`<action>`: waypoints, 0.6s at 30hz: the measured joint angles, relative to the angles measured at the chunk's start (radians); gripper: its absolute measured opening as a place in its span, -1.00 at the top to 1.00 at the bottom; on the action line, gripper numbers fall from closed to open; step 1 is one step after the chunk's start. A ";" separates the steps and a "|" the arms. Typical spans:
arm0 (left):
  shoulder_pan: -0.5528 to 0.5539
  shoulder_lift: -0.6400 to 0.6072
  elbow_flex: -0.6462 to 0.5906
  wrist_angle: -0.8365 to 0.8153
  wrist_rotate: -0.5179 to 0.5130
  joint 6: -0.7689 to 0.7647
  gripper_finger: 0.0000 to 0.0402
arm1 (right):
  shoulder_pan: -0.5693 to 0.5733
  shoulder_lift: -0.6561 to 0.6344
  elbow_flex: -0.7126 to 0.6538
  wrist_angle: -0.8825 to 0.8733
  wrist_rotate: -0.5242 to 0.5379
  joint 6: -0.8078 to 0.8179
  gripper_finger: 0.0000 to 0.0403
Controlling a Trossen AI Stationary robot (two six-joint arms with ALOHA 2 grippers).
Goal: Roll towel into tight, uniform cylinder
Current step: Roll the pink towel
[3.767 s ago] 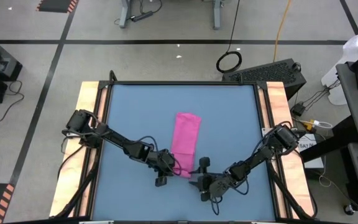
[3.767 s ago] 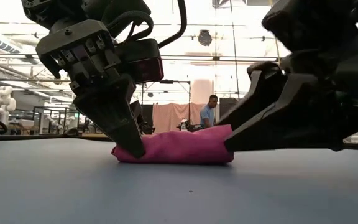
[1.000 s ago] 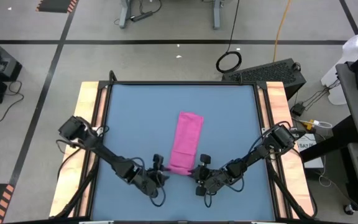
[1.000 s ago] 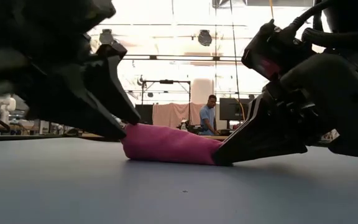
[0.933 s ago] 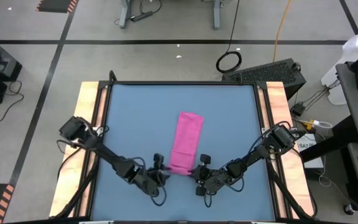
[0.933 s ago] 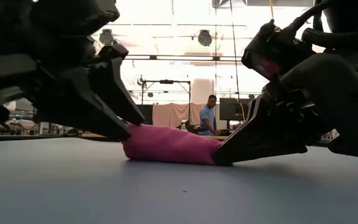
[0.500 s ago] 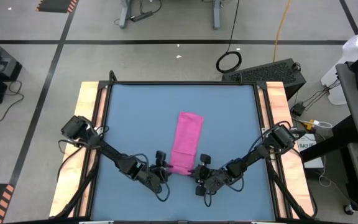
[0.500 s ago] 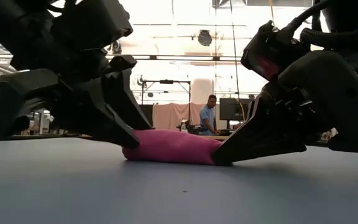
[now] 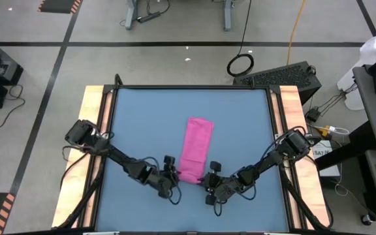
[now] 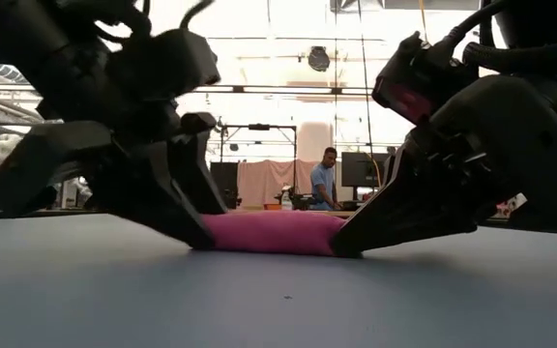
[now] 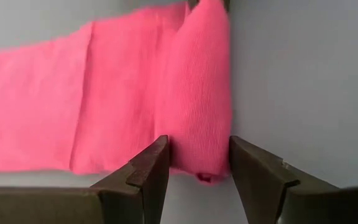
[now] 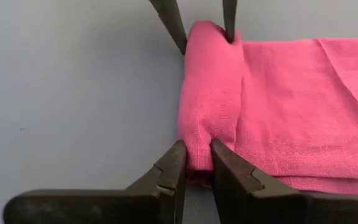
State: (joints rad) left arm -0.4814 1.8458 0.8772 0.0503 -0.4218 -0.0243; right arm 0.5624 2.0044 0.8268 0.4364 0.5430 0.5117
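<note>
The magenta-pink towel [image 9: 195, 147] lies as a narrow folded strip running from far to near on the blue table [image 9: 136, 124]. Its near end is rolled over into a short roll [image 10: 274, 233] that rests on the table. My left gripper [image 9: 173, 175] stands at the roll's left-hand end and my right gripper [image 9: 209, 177] at its right-hand end. The right one is shut on the roll; the left one is part open. In the right wrist view the left gripper's two fingertips [image 12: 178, 32] show at the far end of the roll. My left gripper has the roll's left-hand end [image 11: 197, 158] between its two fingers, one finger [image 11: 156, 163] on each side of the roll. The fingers come low from the table's left, slanting down along the roll. The roll lies on the table. My right gripper pinches the roll's right-hand end [image 12: 197, 155] between its two fingers [image 12: 174, 163]. The fingers come low from the table's right, slanting down along the roll. That end rests on the table, and the flat part of the towel stretches away toward the far edge.
Wooden rails [image 9: 95, 130] run along the table's left and right sides. Bare blue table lies on both sides of the towel and beyond its far end. A dark box [image 9: 282, 77] stands past the far right corner. A person [image 10: 329, 179] stands in the room behind.
My left gripper has tipped lower and edged toward the table's right, against the roll. The roll's left-hand end, taller a second ago, has sunk lower. My right gripper has kept still for the last second.
</note>
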 joint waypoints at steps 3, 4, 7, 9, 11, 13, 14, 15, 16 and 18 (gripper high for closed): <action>0.018 -0.002 0.002 -0.021 0.048 -0.048 0.15 | -0.001 -0.001 0.000 -0.002 -0.009 -0.005 0.71; 0.021 -0.002 0.002 -0.023 0.058 -0.058 0.17 | -0.001 -0.001 0.000 -0.002 -0.011 -0.007 0.71; 0.029 -0.002 0.002 -0.022 0.093 -0.074 0.28 | -0.001 -0.001 0.000 0.000 -0.011 -0.021 0.71; 0.035 -0.002 0.002 -0.021 0.128 -0.075 0.40 | -0.001 -0.001 0.000 0.004 0.001 -0.023 0.71; 0.040 -0.003 0.002 -0.020 0.147 -0.078 0.53 | 0.000 -0.001 0.000 0.005 0.010 -0.029 0.68; 0.046 -0.003 0.002 -0.020 0.154 -0.095 0.68 | 0.002 -0.009 0.000 0.000 0.011 -0.049 0.63; 0.051 -0.003 0.002 -0.021 0.161 -0.101 0.75 | 0.002 -0.014 0.000 -0.002 0.011 -0.064 0.59; 0.056 -0.003 0.002 -0.023 0.170 -0.107 0.81 | 0.003 -0.021 -0.001 -0.006 0.010 -0.085 0.55; 0.061 -0.004 0.003 -0.029 0.180 -0.117 0.88 | 0.006 -0.028 -0.002 -0.012 0.008 -0.112 0.50; 0.075 -0.005 0.004 -0.039 0.209 -0.133 0.94 | 0.018 -0.042 -0.004 -0.015 0.011 -0.170 0.39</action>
State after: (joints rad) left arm -0.4066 1.8406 0.8810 0.0113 -0.2133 -0.1577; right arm 0.5802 1.9625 0.8233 0.4209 0.5539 0.3418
